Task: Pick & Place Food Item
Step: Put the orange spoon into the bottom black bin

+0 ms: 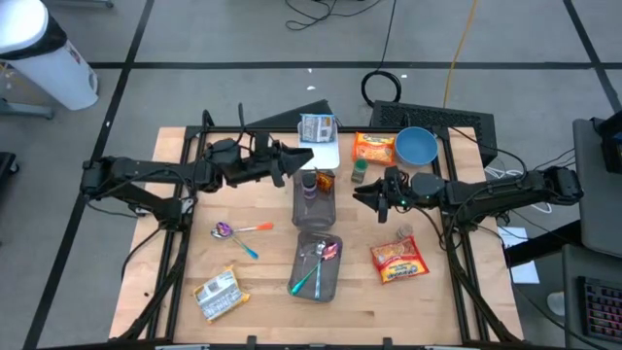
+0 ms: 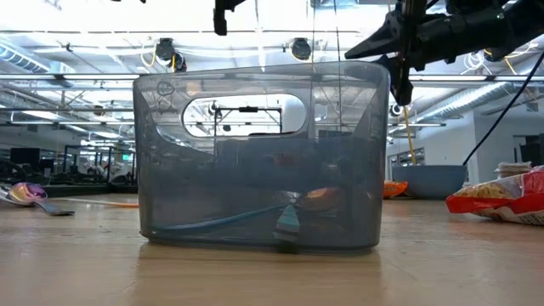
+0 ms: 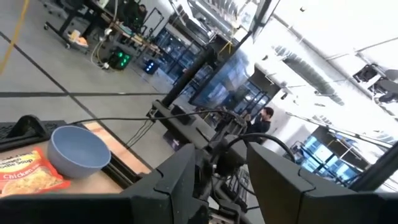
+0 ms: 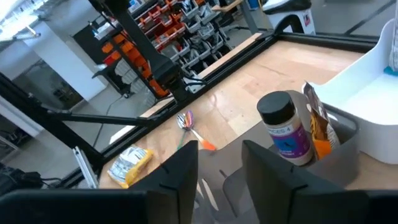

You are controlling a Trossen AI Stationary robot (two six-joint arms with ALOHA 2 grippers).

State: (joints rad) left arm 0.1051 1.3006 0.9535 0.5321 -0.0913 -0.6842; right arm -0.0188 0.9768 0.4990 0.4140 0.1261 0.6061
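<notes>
On the left of the pale wooden counter (image 1: 262,277) lies a flat, crinkly silver food packet (image 1: 217,295), its long side slanting up to the right. Near it rest a shiny spoon with a purple bowl and an orange handle (image 1: 238,229) and a thin blue plastic spoon (image 1: 245,248).

The left gripper (image 1: 294,161) hangs above the counter's middle, at the far end of a tall clear grey plastic bin (image 1: 313,199). Its two dark fingers (image 3: 180,180) stand apart with nothing between them. That bin holds a small round bottle with a black cap (image 4: 283,129) and an orange packet (image 4: 319,127).

A second clear grey bin (image 1: 318,264) sits nearer, long side running front to back, with a teal-handled tool inside.

Behind are a white square tray (image 1: 323,151), a smooth round blue bowl (image 1: 416,146) and an orange noodle packet (image 1: 373,148).

The right gripper (image 1: 365,197) hovers just right of the tall bin, fingers apart and empty. A crinkly red-and-orange noodle packet (image 1: 398,260) lies flat further right, slanting.
</notes>
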